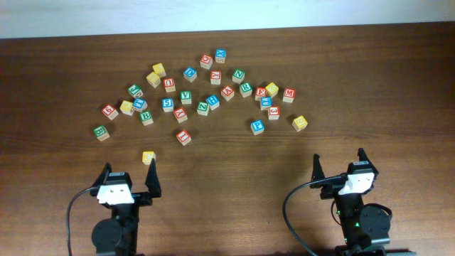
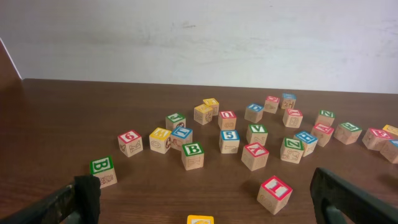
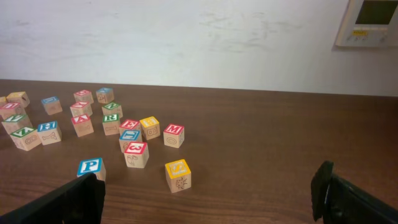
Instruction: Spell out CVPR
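The green V cube [image 1: 186,96] sits mid-cluster at the counter's [image 1: 57,85] middle, the green R cube [image 1: 246,89] off to its right, the blue P cube [image 1: 257,126] nearer, the yellow C unreadable among the cubes, while the left fingers [image 1: 153,178] and right fingers [image 1: 316,171] by the near edge stand wide apart, empty.

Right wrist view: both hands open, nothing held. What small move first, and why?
Probably ease the right hand forward and left toward the blue P cube: it is the closest task letter, stands by itself, and the hand is open and empty.
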You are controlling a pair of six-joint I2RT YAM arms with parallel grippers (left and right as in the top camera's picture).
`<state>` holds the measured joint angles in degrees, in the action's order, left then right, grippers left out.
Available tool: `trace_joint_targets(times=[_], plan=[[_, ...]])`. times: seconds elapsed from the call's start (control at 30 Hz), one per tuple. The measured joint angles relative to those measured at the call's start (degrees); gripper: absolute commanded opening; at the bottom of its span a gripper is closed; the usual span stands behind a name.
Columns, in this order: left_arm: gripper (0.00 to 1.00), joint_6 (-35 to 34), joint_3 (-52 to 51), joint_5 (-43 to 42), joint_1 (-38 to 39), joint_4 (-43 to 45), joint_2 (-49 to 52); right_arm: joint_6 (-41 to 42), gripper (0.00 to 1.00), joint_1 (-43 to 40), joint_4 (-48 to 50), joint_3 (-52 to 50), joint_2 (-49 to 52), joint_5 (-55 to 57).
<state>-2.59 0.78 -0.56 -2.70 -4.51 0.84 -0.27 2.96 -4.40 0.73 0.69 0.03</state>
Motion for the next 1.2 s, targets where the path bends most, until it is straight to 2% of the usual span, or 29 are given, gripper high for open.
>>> trace_joint_targets(times=[0.8, 0.87, 0.93, 1.03, 1.1, 1.13, 1.2], plan=[[0.99, 0.00, 0.00, -0.09, 0.00, 0.00, 0.00, 0.00, 0.98, 0.00, 0.00, 0.00, 0.00, 0.00], [0.99, 0.02, -0.04, -4.68, -0.02, 0.83, 0.00, -0.02, 0.98, 0.00, 0.00, 0.00, 0.00, -0.02], [0.99, 0.02, -0.17, -13.55, 0.00, 3.26, 0.00, 0.00, 0.98, 0.00, 0.00, 0.00, 0.00, 0.00], [0.99, 0.04, -0.22, -29.14, -0.07, 16.79, 0.04, 0.00, 0.98, 0.00, 0.04, 0.00, 0.00, 0.00], [0.99, -0.44, 0.11, -33.86, -0.07, 25.64, -0.11, 0.00, 0.98, 0.00, 0.00, 0.00, 0.00, 0.00], [0.99, -0.74, 1.40, -34.91, -0.07, 24.72, -0.02, 0.00, 0.98, 0.00, 0.00, 0.00, 0.00, 0.00], [0.99, -1.46, 6.84, -36.13, -0.04, 17.22, 0.81, 0.00, 0.98, 0.00, 0.02, 0.00, -0.02, 0.00]])
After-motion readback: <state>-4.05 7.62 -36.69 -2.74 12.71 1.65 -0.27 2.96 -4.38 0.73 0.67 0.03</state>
